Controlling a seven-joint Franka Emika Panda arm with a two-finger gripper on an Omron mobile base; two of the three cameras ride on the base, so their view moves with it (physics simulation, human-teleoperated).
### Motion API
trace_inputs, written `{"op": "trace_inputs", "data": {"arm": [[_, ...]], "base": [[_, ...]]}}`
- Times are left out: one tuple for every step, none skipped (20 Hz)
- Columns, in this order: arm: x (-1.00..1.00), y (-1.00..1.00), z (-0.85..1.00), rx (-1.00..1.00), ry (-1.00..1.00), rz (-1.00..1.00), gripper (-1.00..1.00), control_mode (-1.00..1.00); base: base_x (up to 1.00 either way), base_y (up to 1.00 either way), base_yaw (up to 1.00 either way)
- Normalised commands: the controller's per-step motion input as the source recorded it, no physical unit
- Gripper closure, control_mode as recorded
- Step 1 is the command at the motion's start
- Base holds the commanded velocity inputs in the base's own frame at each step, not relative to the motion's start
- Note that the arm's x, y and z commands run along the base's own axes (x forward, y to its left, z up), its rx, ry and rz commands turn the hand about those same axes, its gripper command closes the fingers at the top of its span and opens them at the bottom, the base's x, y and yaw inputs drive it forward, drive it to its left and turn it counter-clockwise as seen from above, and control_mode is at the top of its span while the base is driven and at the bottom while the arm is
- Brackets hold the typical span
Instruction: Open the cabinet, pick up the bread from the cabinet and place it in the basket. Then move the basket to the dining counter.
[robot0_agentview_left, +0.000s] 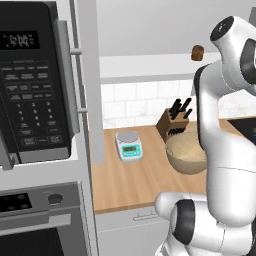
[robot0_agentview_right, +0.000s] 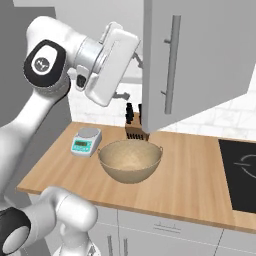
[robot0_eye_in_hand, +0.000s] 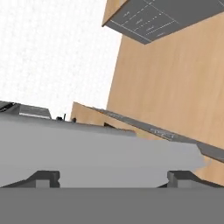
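While the cabinet (robot0_agentview_right: 200, 60) door hangs open, the basket (robot0_agentview_right: 130, 160) sits on the wood counter (robot0_agentview_right: 190, 175).

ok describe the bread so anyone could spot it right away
Start at the open cabinet above the wood counter. On its white shelf, near the robot arm, sits the bread: a small brown lump, far smaller than the basket below.

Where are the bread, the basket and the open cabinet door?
bread (robot0_agentview_left: 197, 52), left base view, middle of the lump.
basket (robot0_agentview_right: 131, 161), right base view, inner wall.
cabinet door (robot0_agentview_right: 210, 55), right base view, flat front.
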Motion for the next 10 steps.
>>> {"op": "trace_inputs", "data": {"arm": [[0.5,-0.53,-0.09,0.11,-0.1,-0.21,-1.0,-1.0],[0.45,-0.53,-0.11,0.09,-0.11,-0.21,-1.0,-1.0],[0.43,-0.53,-0.14,0.09,-0.11,-0.21,-1.0,-1.0],[0.47,-0.52,-0.26,0.08,-0.11,-0.21,-1.0,-1.0],[0.56,-0.59,-0.39,0.09,-0.08,-0.21,-1.0,-1.0],[0.5,-0.63,-0.47,0.08,-0.1,-0.2,-1.0,-1.0],[0.46,-0.67,-0.41,0.07,-0.12,-0.2,-1.0,-1.0],[0.2,-0.78,-0.36,0.08,-0.12,-0.19,-1.0,-1.0],[0.01,-0.96,-0.24,0.07,-0.11,-0.17,-1.0,-1.0],[0.0,-1.0,-0.17,0.07,-0.09,-0.17,-1.0,-1.0]], "base": [[0.0,0.0,0.0],[0.0,0.0,0.0],[0.0,0.0,0.0],[0.0,0.0,0.0],[0.0,0.0,0.0],[0.0,0.0,0.0],[0.0,0.0,0.0],[0.0,0.0,0.0],[0.0,0.0,0.0],[0.0,0.0,0.0]]}}
